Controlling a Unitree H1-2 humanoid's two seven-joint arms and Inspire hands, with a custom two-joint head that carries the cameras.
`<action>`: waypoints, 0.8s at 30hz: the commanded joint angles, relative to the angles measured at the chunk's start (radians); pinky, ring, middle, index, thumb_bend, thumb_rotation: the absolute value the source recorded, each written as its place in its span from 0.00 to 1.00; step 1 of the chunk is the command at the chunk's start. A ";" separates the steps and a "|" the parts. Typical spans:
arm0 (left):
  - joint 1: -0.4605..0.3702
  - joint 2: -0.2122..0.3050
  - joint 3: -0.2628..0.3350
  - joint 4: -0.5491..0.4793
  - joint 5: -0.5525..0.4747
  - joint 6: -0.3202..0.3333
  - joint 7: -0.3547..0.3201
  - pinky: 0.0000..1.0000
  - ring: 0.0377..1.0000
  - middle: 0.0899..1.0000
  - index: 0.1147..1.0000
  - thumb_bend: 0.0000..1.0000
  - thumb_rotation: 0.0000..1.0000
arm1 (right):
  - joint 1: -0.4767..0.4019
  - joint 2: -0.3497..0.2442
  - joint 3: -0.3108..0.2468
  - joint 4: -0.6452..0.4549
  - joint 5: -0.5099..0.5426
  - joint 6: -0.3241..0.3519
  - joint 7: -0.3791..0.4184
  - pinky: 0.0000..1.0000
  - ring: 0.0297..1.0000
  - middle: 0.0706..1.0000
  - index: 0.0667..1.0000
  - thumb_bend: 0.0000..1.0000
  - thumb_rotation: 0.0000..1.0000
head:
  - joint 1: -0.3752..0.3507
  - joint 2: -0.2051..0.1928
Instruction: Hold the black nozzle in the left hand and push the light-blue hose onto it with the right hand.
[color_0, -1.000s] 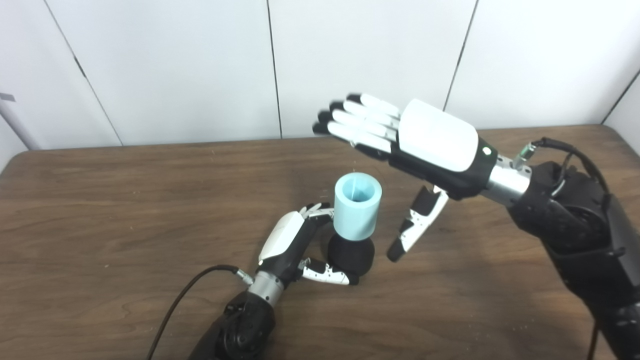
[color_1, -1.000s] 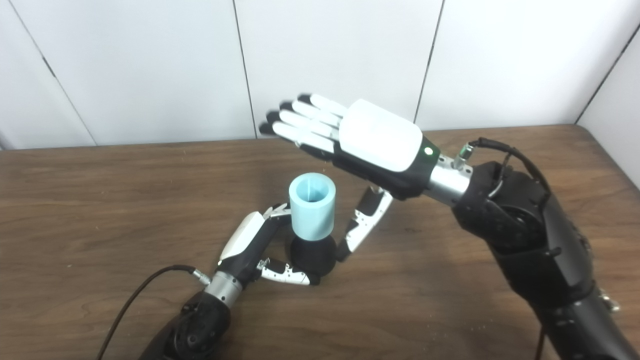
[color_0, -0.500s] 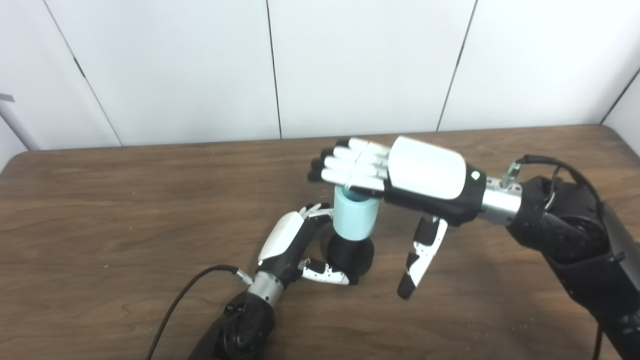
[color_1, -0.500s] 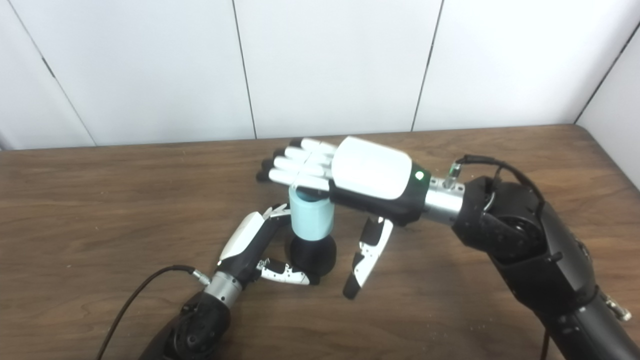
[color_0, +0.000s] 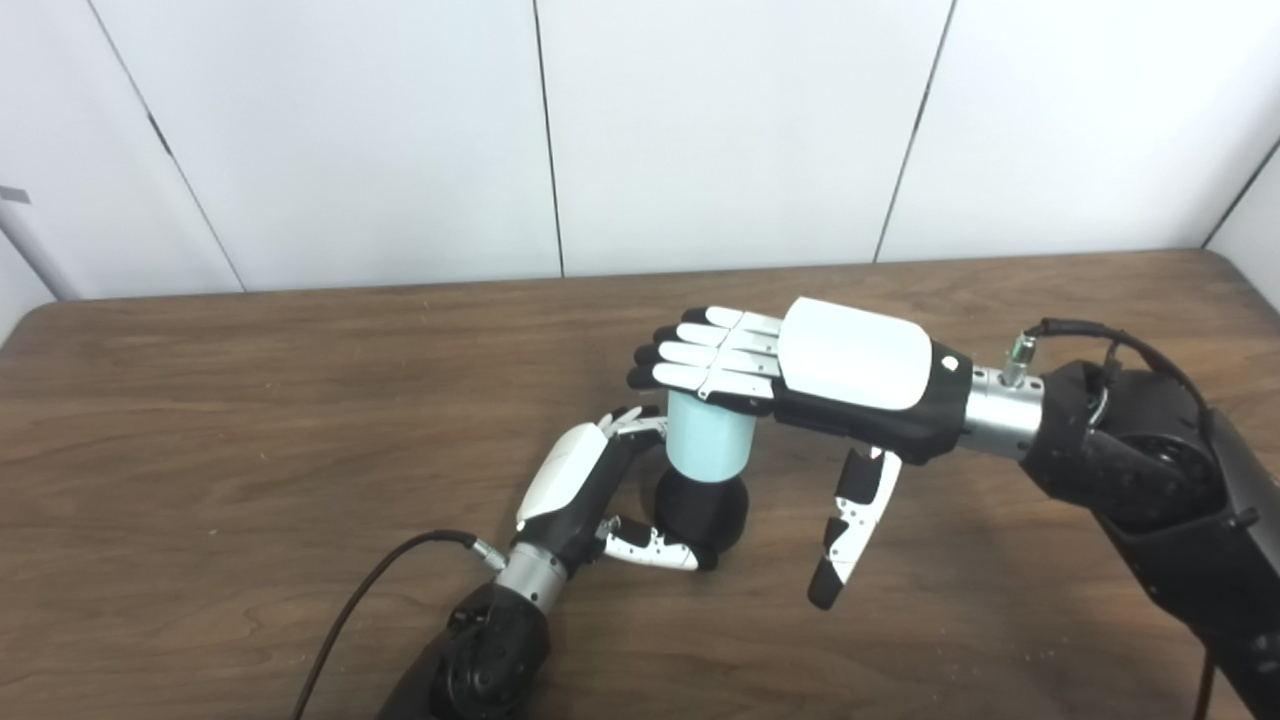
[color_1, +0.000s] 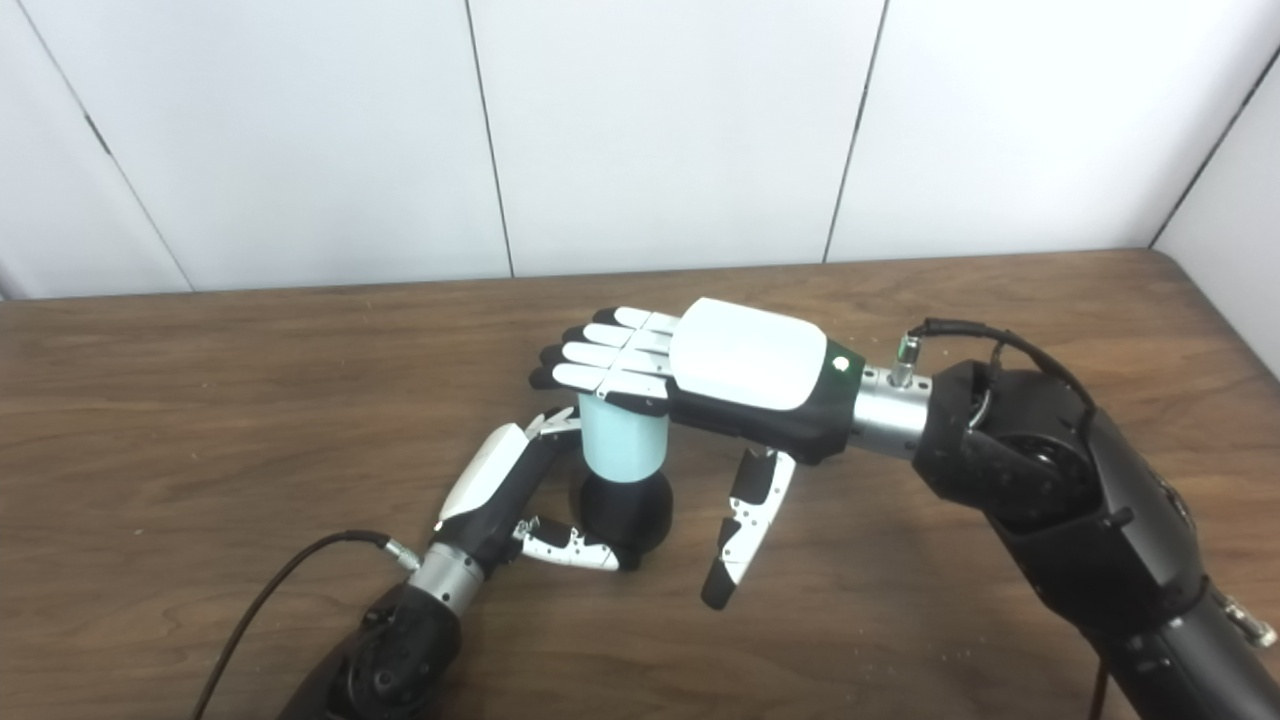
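Both views look down and forward from head height, close over the brown wooden surface (color_0: 200, 420), facing the white panelled wall (color_0: 720, 130) behind it. The two cameras sit side by side, so the right eye view shows everything shifted a little leftward. They share nearly the whole scene: the surface's middle, where the left hand (color_0: 585, 485) and right hand (color_1: 720, 375) meet, and both arms rising from the bottom edge.
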 joint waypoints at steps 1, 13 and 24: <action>0.042 0.024 -0.009 0.033 0.035 0.037 -0.034 1.00 0.94 0.79 0.42 0.52 0.07 | -0.023 0.000 -0.025 -0.005 -0.013 -0.031 -0.045 1.00 1.00 1.00 1.00 1.00 0.61 | -0.001 0.001; 0.044 0.028 -0.013 0.026 0.038 0.039 -0.040 1.00 0.94 0.79 0.42 0.52 0.07 | -0.013 0.013 -0.038 -0.007 -0.113 -0.053 -0.139 1.00 1.00 1.00 1.00 1.00 0.63 | 0.000 0.003; 0.043 0.027 -0.012 0.025 0.036 0.040 -0.040 1.00 0.94 0.79 0.42 0.52 0.07 | -0.011 0.007 -0.015 0.015 -0.119 -0.051 -0.164 1.00 1.00 1.00 1.00 1.00 0.64 | 0.001 0.005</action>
